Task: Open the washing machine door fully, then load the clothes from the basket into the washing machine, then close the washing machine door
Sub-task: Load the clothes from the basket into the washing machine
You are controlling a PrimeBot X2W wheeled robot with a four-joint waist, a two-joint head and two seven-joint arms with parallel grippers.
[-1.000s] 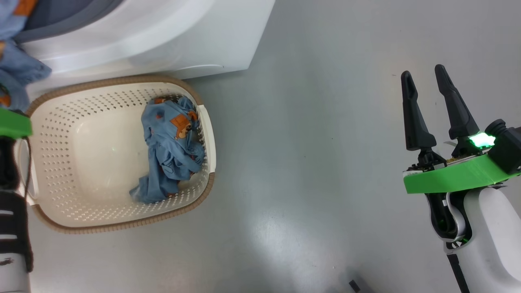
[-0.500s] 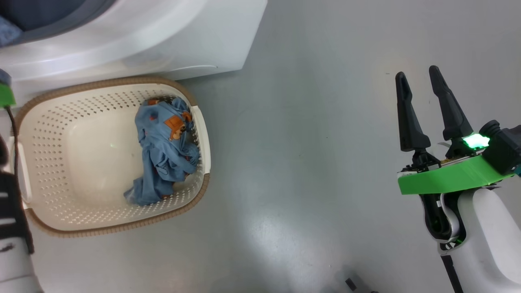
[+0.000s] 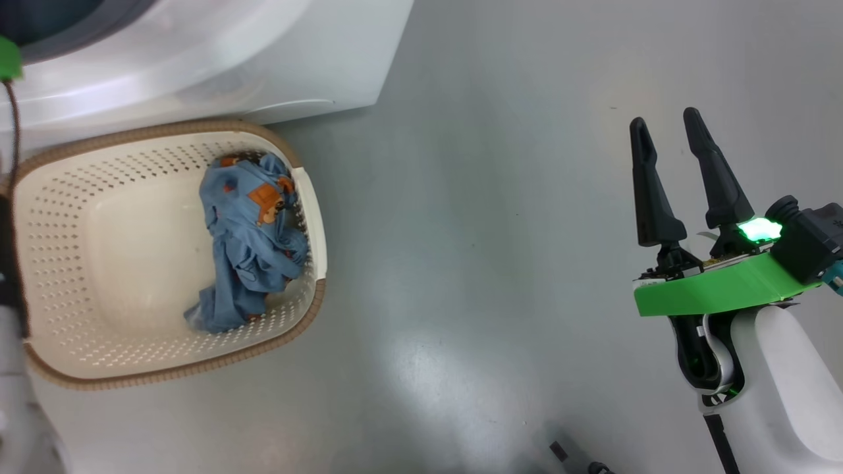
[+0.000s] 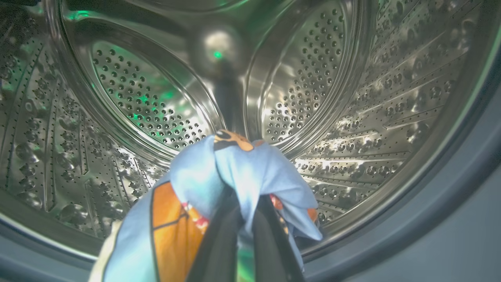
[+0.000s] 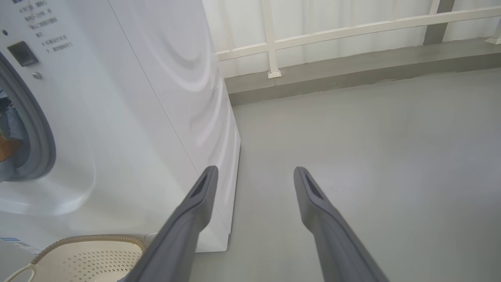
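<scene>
Inside the drum (image 4: pixel 137 98), left claw (image 4: pixel 243 211) apparently clenches clothes (image 4: pixel 250 168); right claw (image 3: pixel 665 122) gapes above floor (image 3: pixel 494 230).

Your right end effector (image 3: pixel 665 120): two long, tapered black fingers (image 3: pixel 652 197) rise from a bright green collar (image 3: pixel 718 293). Beside them you see a lit green indicator (image 3: pixel 759 229) and a black camera housing (image 3: pixel 807 234). The forearm (image 3: pixel 787 388) is glossy white. On your left arm, a thin dark cable (image 3: pixel 14 131) leaves a matching green part (image 3: pixel 6 59).
</scene>
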